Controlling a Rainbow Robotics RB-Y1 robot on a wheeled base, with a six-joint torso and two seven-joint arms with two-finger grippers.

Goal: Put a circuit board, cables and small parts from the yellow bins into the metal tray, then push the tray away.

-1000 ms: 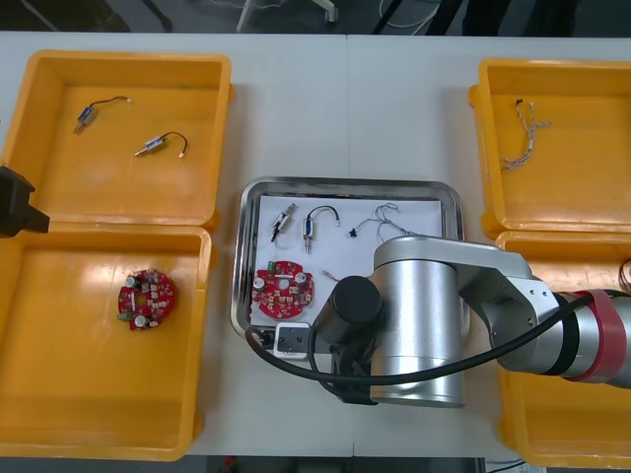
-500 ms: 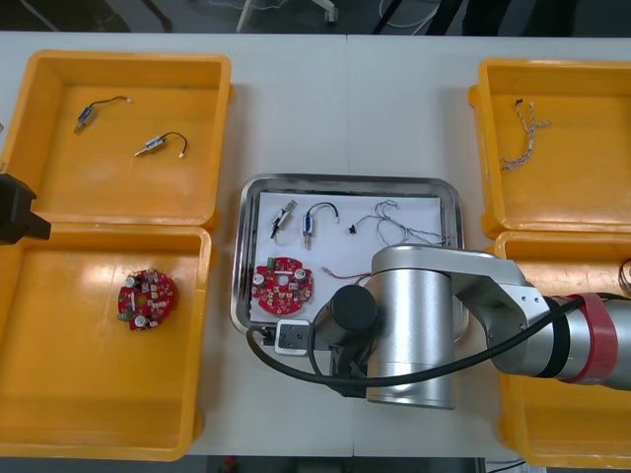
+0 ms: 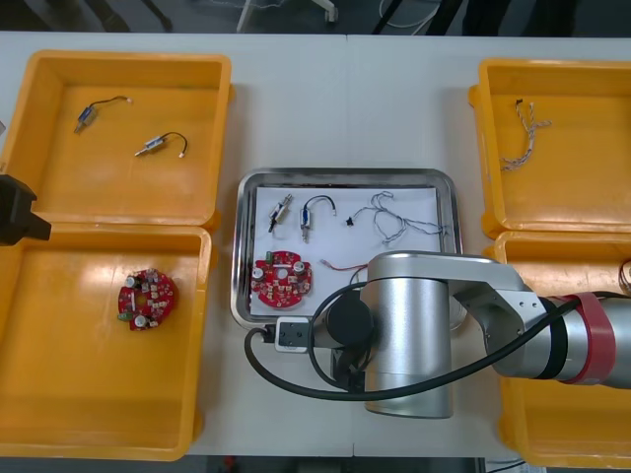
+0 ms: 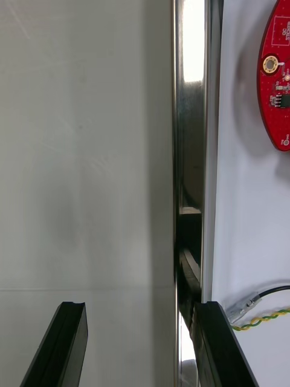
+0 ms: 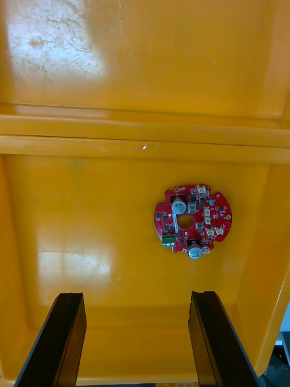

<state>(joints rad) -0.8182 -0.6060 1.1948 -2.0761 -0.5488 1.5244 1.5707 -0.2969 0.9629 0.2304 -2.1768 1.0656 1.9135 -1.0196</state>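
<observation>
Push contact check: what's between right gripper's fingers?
Right wrist view: bare table and the rim of the metal tray, by one finger of the open right gripper. Left gripper hangs over a yellow bin.

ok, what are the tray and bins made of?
Metal tray: likely polished steel; rim mirrors the light; white sheet inside, maybe paper. Yellow bins: probably moulded plastic, glossy, soft glare, rounded corners. Right gripper is open at the tray's near rim; left gripper open over the near-left bin.
</observation>
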